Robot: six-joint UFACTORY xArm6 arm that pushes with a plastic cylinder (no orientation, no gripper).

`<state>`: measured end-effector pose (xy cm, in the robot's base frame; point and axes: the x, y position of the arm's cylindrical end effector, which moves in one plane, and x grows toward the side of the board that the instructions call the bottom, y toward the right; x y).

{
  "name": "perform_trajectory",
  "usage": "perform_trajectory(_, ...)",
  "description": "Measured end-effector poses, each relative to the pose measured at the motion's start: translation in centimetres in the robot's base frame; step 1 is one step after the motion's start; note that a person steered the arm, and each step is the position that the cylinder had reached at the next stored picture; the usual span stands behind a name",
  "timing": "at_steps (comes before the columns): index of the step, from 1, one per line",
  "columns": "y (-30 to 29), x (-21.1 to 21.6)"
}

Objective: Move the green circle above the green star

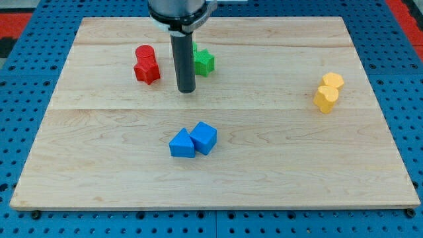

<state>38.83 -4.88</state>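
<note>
It looked like a robotics lab test bench. A pale wooden board (218,178) lay on a blue pegboard base (20,99) full of holes, red matting (16,16) showed at ten o'clock, and small coloured blocks sat about the board.

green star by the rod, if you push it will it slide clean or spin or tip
The green star looks squat and flat-bottomed, so it probably slides rather than tips or rolls. Its notched sides mean an off-centre push from my tip would likely spin it. It seems solid and light, and the wooden board looks smooth, so it should move easily.
</note>
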Motion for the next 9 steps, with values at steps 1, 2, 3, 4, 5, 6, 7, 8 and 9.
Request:
perform_trajectory(1, 0.0, -2.2)
perform_trajectory(2, 0.0, -4.1)
perform_trajectory(3, -0.1, -5.9)
perform_trajectory(4, -0.8, -7.2)
perform_trajectory(5, -0.8, -8.9)
perform_trajectory(6, -1.0, -9.7)
perform_trajectory(7, -3.5, -9.9)
perform_trajectory(8, -5.1, -11.5)
perform_trajectory(9, -2.6, -13.8)
